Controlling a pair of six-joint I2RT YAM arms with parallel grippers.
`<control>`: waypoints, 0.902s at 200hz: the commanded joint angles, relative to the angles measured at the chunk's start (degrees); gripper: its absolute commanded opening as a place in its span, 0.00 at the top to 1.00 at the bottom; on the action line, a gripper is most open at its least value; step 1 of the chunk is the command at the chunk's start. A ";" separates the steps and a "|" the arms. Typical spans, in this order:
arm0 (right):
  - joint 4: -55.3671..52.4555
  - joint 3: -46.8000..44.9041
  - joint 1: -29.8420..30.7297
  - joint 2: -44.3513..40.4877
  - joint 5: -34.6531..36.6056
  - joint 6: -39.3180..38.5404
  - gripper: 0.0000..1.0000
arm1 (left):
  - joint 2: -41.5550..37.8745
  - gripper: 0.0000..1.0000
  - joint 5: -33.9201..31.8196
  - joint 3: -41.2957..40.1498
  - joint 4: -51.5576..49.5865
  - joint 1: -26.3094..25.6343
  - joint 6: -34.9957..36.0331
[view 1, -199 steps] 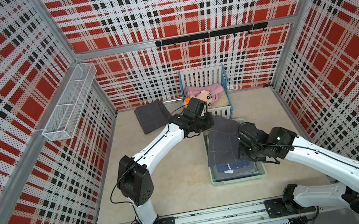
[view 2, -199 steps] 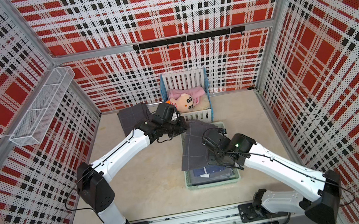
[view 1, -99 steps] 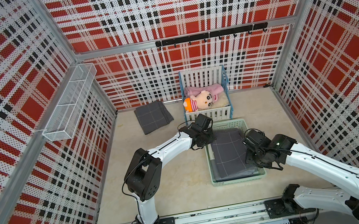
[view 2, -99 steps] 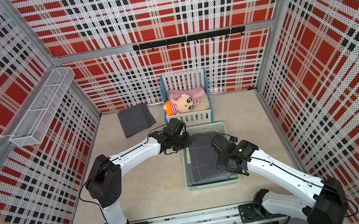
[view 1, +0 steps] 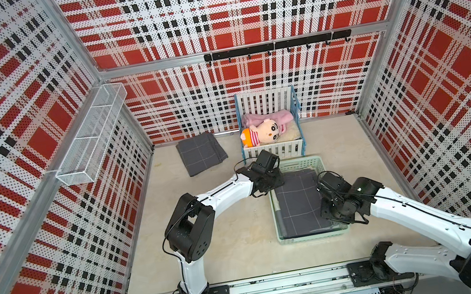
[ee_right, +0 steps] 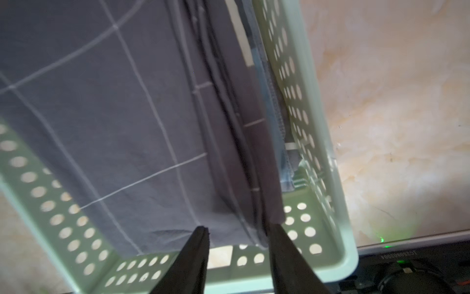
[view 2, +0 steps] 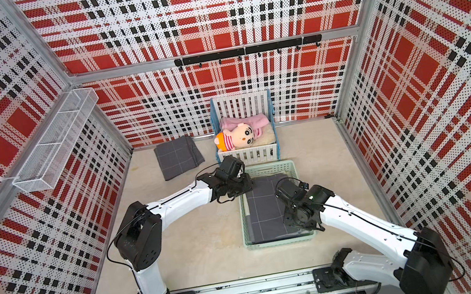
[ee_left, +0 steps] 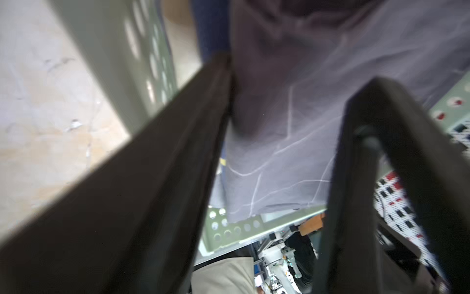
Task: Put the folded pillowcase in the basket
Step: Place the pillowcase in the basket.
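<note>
The folded pillowcase (view 1: 298,202) (view 2: 267,210), dark grey with thin white grid lines, lies flat inside the pale mint-green basket (view 1: 310,236) (view 2: 279,241). My left gripper (view 1: 275,180) (view 2: 245,185) sits at the basket's far left corner. In its wrist view the left gripper (ee_left: 301,71) is open, with the pillowcase (ee_left: 279,140) lying loose beyond its fingers. My right gripper (view 1: 334,223) (view 2: 301,227) is low at the basket's near right side. The right gripper (ee_right: 239,227) is open at the pillowcase (ee_right: 114,114) edge, above the basket wall (ee_right: 325,178).
A second folded grey cloth (view 1: 201,153) lies on the table at the back left. The toy crib (view 1: 273,151) with a doll (view 1: 261,133) stands just behind the basket. A wire rack (view 1: 93,136) hangs on the left wall. Bluish fabric (ee_right: 269,89) lies under the pillowcase.
Both arms lowered the pillowcase from above the basket down into it. Both grippers, shut on it before, have now opened and let it go.
</note>
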 commanded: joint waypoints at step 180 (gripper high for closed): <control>7.35 22.39 -2.08 15.75 -0.03 -20.45 0.43 | 21.85 0.54 -16.93 36.25 -11.28 32.34 3.83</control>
